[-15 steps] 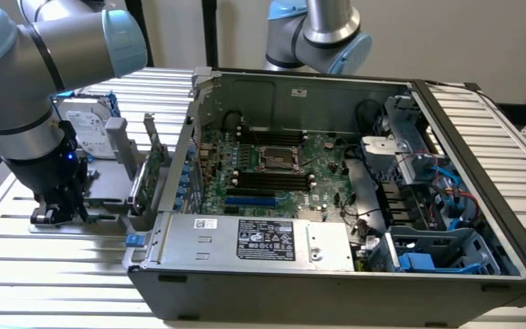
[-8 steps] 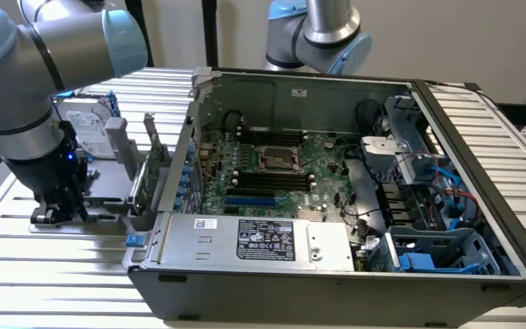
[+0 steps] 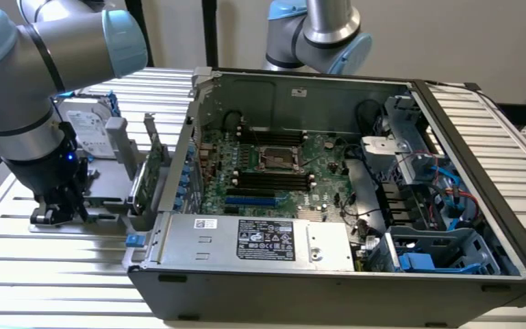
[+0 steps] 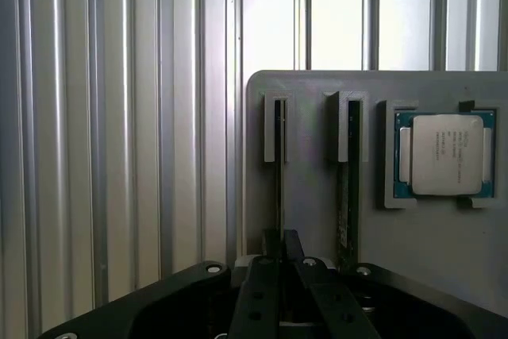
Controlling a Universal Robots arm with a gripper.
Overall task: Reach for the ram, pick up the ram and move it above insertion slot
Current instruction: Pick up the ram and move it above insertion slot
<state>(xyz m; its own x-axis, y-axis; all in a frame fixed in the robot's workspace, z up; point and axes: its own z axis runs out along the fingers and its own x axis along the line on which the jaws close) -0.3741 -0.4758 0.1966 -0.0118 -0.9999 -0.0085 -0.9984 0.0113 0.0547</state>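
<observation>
Standing on edge in the grey holder [image 4: 309, 196] slot farther from the processor [image 4: 439, 154], the ram [image 4: 279, 164] seems light, stiff but fragile, and the fingers [image 4: 293, 248] pinch its two flat faces near one end.

1. My arm [image 3: 25, 103]: silver-grey tubular links, pale blue joint caps [image 3: 124, 33].
2. Its wrist section [image 3: 48, 168]: black casing, one small blue light [image 3: 68, 157] glowing.
3. My gripper [image 4: 282, 244]: matte black, angular, dotted with small silver screws [image 4: 212, 270].
</observation>
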